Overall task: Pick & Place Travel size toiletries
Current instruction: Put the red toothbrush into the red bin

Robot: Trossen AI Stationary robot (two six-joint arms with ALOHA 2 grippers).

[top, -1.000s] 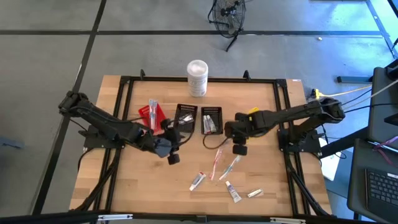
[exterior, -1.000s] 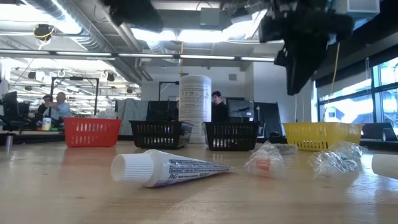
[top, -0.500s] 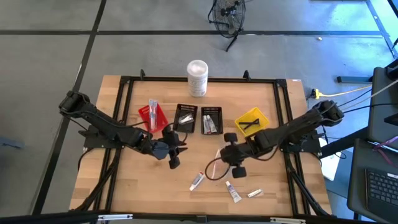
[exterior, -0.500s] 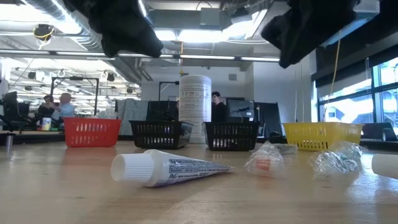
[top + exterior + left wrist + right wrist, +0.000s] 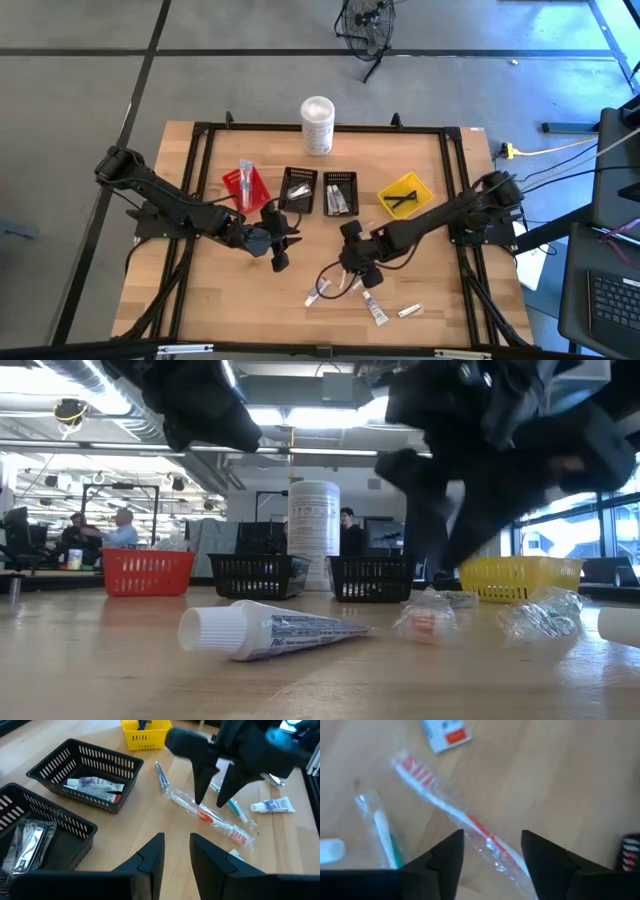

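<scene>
Right wrist view: right gripper point(image 5: 492, 865) has its two dark fingers spread apart, nothing between them, hanging right over the red-bristled toothbrush point(image 5: 451, 812) in its crinkly clear wrapper. My guess is it's lined up to straddle the handle for a grab.
Right gripper on the table: high view puts it point(image 5: 352, 262) mid-table, just above the loose pile.
Red toothbrush: long, skinny, pale handle with red accents, glossy film around it. Probably slippery, so the pinch needs to land on the stiff handle and not just the wrap.
Neighbours: a green-and-white toothbrush point(image 5: 384, 837) also in clear wrap lies just beside it, and a small white sachet point(image 5: 445, 732) with a red patch sits near the bristle end. Close enough that a sloppy close could catch the wrong one.
Left gripper: left gripper point(image 5: 176, 851) hovers near the black bins, fingers a little apart, holding nothing I can see. Looks like it's just waiting.
Bins: two black mesh bins point(image 5: 85, 777) already hold a few items, yellow bin point(image 5: 145, 731) farther out, red bin point(image 5: 243, 185) to the left. Looks like each kind goes in its own bin.
Rest of the pile: small white tube point(image 5: 265, 630) with a ribbed cap lies flat on the wood table point(image 5: 430, 330), plus another small tube point(image 5: 272, 806).
</scene>
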